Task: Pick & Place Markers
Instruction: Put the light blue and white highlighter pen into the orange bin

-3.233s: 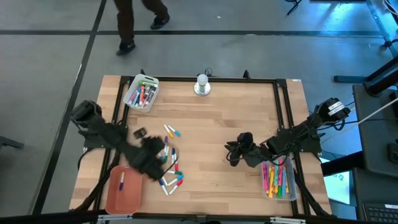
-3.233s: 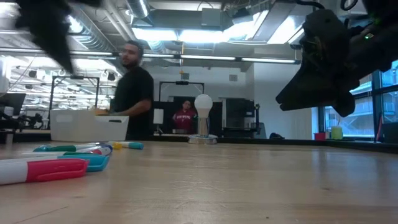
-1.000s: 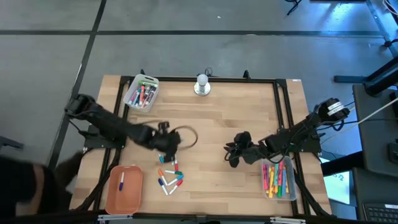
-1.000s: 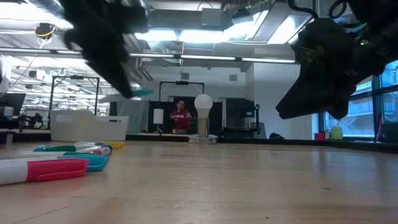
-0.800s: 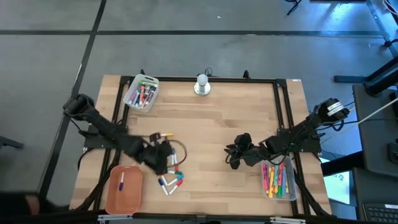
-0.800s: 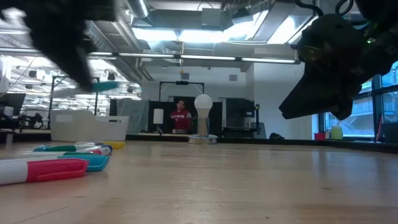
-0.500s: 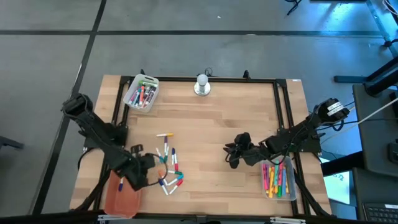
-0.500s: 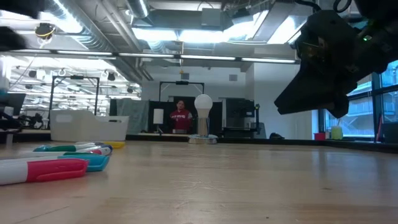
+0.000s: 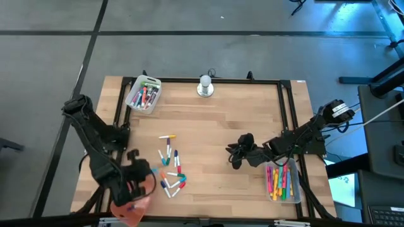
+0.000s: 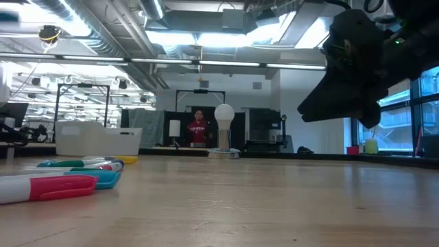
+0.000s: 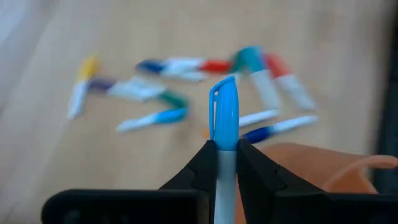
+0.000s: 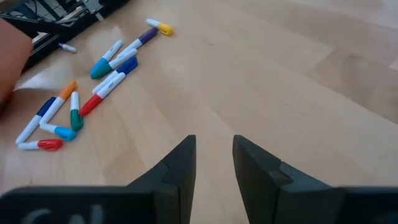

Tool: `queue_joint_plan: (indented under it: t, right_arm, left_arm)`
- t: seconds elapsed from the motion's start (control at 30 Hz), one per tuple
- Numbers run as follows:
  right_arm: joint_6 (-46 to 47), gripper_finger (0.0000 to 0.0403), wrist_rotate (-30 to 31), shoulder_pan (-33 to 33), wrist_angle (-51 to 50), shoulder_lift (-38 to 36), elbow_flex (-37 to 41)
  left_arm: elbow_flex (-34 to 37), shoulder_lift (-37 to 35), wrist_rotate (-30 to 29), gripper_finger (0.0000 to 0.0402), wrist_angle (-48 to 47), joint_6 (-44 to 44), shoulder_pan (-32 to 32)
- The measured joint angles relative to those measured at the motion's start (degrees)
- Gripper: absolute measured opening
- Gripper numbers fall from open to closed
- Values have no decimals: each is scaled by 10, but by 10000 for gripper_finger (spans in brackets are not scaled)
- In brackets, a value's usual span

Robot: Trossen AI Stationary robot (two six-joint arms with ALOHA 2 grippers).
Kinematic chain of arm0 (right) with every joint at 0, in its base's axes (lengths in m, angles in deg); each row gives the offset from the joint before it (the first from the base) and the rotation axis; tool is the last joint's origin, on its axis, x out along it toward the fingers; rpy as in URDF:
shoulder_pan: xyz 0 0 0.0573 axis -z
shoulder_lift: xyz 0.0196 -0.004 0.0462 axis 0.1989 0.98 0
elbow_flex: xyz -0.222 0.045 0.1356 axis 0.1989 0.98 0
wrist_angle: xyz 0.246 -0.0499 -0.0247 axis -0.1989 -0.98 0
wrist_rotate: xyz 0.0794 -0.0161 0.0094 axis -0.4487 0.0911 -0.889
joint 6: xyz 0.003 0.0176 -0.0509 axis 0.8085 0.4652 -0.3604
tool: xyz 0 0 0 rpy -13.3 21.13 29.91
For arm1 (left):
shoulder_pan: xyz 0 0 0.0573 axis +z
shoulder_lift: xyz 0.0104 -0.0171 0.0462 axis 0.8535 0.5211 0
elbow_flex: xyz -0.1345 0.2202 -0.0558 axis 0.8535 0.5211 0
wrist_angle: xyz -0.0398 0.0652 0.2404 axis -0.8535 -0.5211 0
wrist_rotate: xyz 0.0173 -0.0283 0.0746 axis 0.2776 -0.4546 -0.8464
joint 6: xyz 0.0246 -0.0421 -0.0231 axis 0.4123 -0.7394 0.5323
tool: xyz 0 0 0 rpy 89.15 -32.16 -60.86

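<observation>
- Blue-capped marker (image 11: 223, 124) pinched tight in the left gripper (image 11: 223, 163), cap end pointing straight out past the fingertips, white barrel clamped between them.
- That left gripper is down at about seven o'clock on the table (image 9: 221, 120), right over the orange tray (image 9: 129, 211) at the front-left corner.
- So the key line: the tray sits directly beneath the held marker, and the marker's long axis runs along the gripper's own reach. My guess is a plain release would land it in the tray.
- Loose markers (image 9: 169, 165) lie scattered on the wood just toward three o'clock of the tray, clearly nearer the left arm than the right.
- Right gripper (image 12: 211, 163) hangs near the table's middle-right, fingers spread a little, holding nothing; the loose pile lies off toward its nine o'clock.
- Clear tray of markers (image 9: 281, 181) sits at four o'clock, another (image 9: 144, 93) at eleven.
</observation>
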Motion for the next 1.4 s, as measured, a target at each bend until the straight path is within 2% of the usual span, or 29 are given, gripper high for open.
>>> queue_joint_plan:
  t: [0.13,0.23,0.4,0.53,0.57,0.63,0.8,0.97,1.13,1.4]
  right_arm:
    - [-8,106,0,0,-1,0,0]
    - [-10,107,0,0,-2,0,0]
    - [-19,106,3,2,-2,0,0]
    - [-50,107,27,18,-2,0,0]
    - [-54,107,30,26,-2,0,0]
    - [-56,106,31,43,-2,0,0]
    - [-21,107,47,85,16,1,0]
    - [-37,106,47,111,33,1,0]
    - [-32,107,44,113,30,7,0]
    - [-26,106,34,108,33,32,0]
  left_arm:
    - [24,0,30,39,-93,-124,0]
    - [48,0,60,38,-113,-177,2]
    - [61,0,104,38,-142,-216,10]
    - [19,1,132,35,-277,-228,40]
    - [6,1,131,35,-286,-236,46]
    - [-15,-2,117,36,-268,-214,54]
    - [-36,-2,67,49,-151,-166,43]
    - [-31,13,65,48,-57,-118,-4]
    - [-31,52,27,46,-61,-129,-64]
    - [-31,87,46,71,-60,-147,-85]
